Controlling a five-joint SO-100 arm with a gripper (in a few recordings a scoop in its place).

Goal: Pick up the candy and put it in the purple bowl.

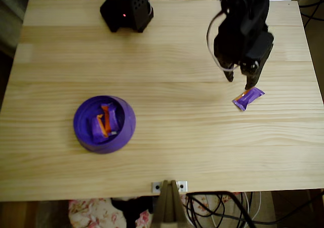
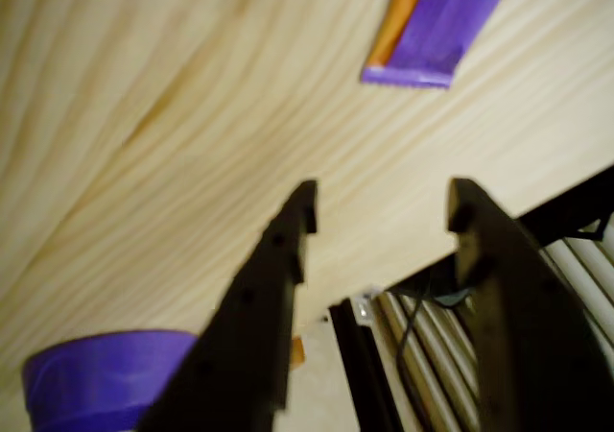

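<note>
A small purple candy [image 1: 248, 98] with an orange strip lies flat on the wooden table at the right; in the wrist view the candy [image 2: 436, 24] sits at the top edge. My black gripper [image 1: 240, 79] hovers just behind it, fingers pointing down, open and empty. In the wrist view the gripper [image 2: 380, 211] shows both dark fingers spread with bare wood between them. The purple bowl [image 1: 81, 117] stands at the left of the table, far from the gripper, with two similar purple-and-orange sweets inside; the bowl [image 2: 96, 379] shows as a violet rim at the wrist view's lower left.
A black arm base [image 1: 126, 7] stands at the table's back edge, left of centre. A metal clamp [image 1: 169, 187] grips the front edge, with cables [image 1: 223, 210] below it. Bare wood [image 1: 177, 116] stretches between candy and bowl.
</note>
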